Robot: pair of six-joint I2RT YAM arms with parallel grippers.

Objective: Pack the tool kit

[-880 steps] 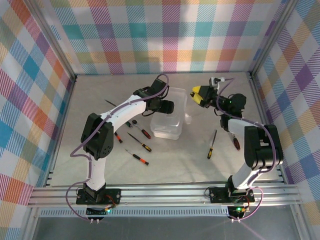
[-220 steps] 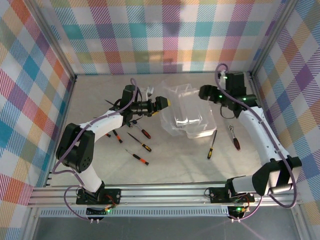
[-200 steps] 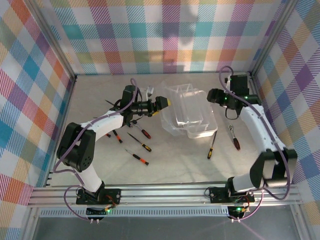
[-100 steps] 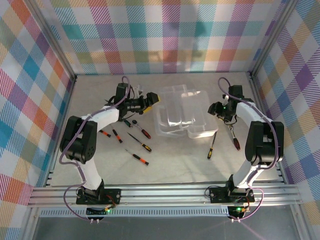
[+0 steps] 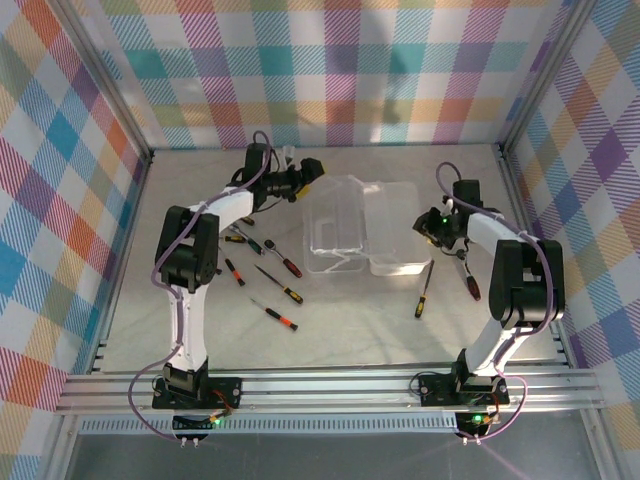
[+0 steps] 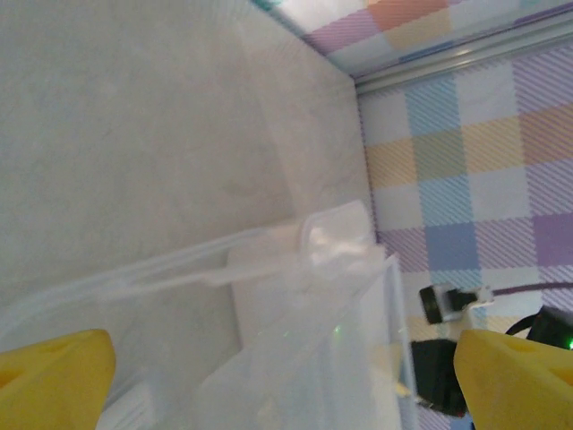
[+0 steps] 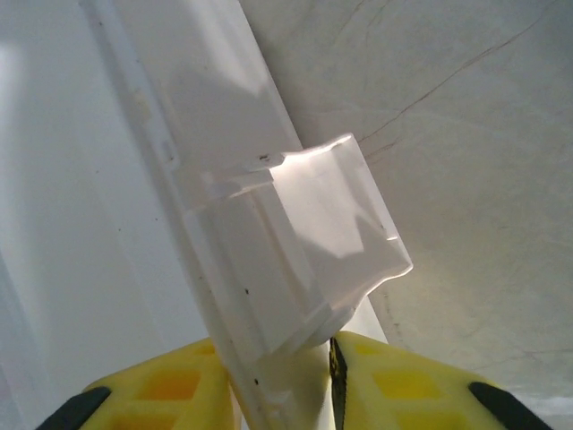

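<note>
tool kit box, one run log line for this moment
clear box: lid open | left gripper: open, beside box | right gripper: part open, astride box rim | screwdrivers: on table, outside box

Top view: bright, even overhead light, faint soft shadows on surface point(image 5: 350, 330). Left wrist pic soft, clear box point(image 6: 295, 269) blurry close up. Right wrist: hard glare + sharp shadow on latch point(image 7: 331, 215).

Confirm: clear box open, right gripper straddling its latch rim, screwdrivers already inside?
Wrong on the screwdrivers: the top external view shows them lying on the table beside the clear box, not inside. Box open, right gripper straddling its latch rim.
</note>
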